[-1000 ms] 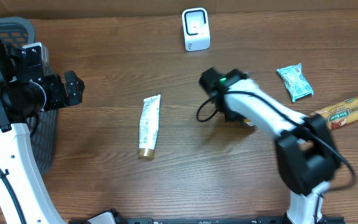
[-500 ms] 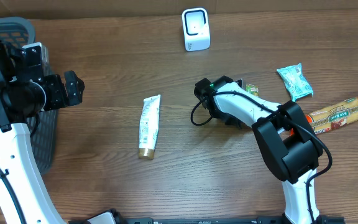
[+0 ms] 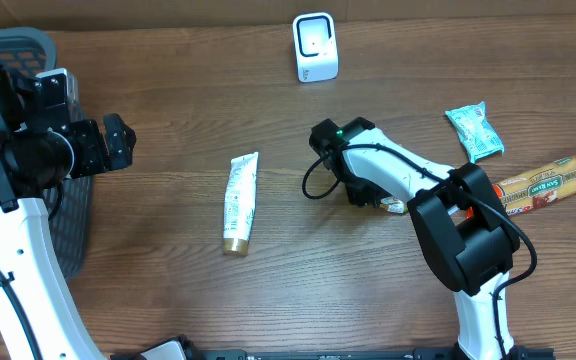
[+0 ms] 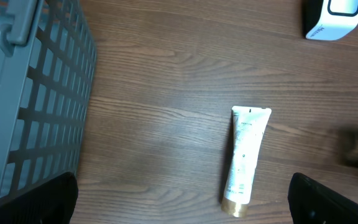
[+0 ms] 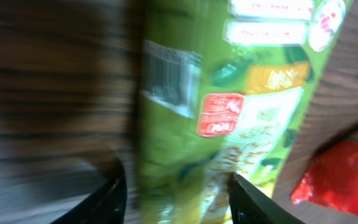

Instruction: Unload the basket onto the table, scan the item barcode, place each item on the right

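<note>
Green snack packet (image 5: 179, 143): prob. light, crinkly, slippery; pinch its flat edge. Your right pincer (image 5: 176, 199) straddles it, can't tell if gripping; left pincer (image 4: 182, 202) spread.

Blurred green packet (image 5: 166, 149), label unreadable

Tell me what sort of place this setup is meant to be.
Most likely a mock shop checkout: a white barcode scanner stands on the wooden table, packaged goods such as a tube and a teal packet lie nearby, and a grey basket sits at the left.
</note>
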